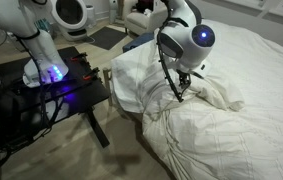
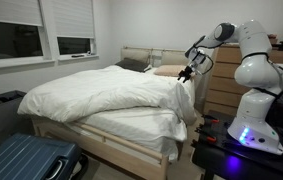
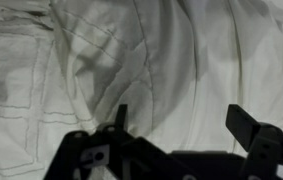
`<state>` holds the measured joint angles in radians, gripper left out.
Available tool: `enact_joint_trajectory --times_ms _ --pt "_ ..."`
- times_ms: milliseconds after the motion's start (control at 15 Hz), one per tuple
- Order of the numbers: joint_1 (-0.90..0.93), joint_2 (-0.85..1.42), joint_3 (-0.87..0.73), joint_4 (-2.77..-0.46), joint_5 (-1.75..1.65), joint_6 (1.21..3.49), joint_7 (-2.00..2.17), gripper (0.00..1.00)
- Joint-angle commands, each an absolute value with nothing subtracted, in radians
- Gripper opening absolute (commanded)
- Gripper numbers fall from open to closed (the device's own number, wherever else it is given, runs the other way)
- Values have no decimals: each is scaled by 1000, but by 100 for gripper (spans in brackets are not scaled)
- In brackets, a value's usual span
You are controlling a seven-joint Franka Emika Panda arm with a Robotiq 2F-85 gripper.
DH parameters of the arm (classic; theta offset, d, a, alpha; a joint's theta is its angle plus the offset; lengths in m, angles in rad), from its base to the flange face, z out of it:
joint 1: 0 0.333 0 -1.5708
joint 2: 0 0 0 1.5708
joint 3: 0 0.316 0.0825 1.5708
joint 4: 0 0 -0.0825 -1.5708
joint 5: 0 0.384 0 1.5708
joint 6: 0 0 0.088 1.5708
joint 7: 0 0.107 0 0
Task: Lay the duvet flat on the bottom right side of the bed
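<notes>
My gripper (image 3: 181, 128) hangs over the duvet (image 3: 161, 50) with its 2 fingers (image 3: 119, 118) spread wide. Only wrinkled, faintly striped white cloth shows between them, and I cannot tell whether the tips touch it. In both exterior views my arm reaches from its base across the side edge of the bed (image 2: 93, 140), and the gripper points down over the middle part of the bed. The duvet lies heaped and folded back on itself over most of the mattress. A tall bunched fold stands at the bed's edge, between my base and the gripper, close under my forearm. A pillow (image 2: 168, 71) lies beyond the gripper against the headboard (image 2: 136, 55). The black table (image 1: 76, 95) that carries my base and electronics glowing blue stands near that side of the bed. A wooden dresser (image 2: 219, 95) stands behind my arm. A blue suitcase (image 2: 26, 160) lies on the floor at the foot of the bed.
</notes>
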<state>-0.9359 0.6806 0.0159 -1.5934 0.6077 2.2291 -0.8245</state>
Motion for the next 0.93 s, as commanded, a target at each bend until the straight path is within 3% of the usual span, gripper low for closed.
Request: enact_joint_trajectory --times_ms 0,467,533,667,867 --pt "-926 730 24 -1556 614 2292 -896 100" --pt "-903 908 87 -1473 551 2605 -1073 100" --pt "-912 930 109 -1459 542 2641 -1100 75" --pt "-931 961 147 -1438 522 2677 -1121 68" --pt "-956 989 183 -1400 493 2666 -1097 43"
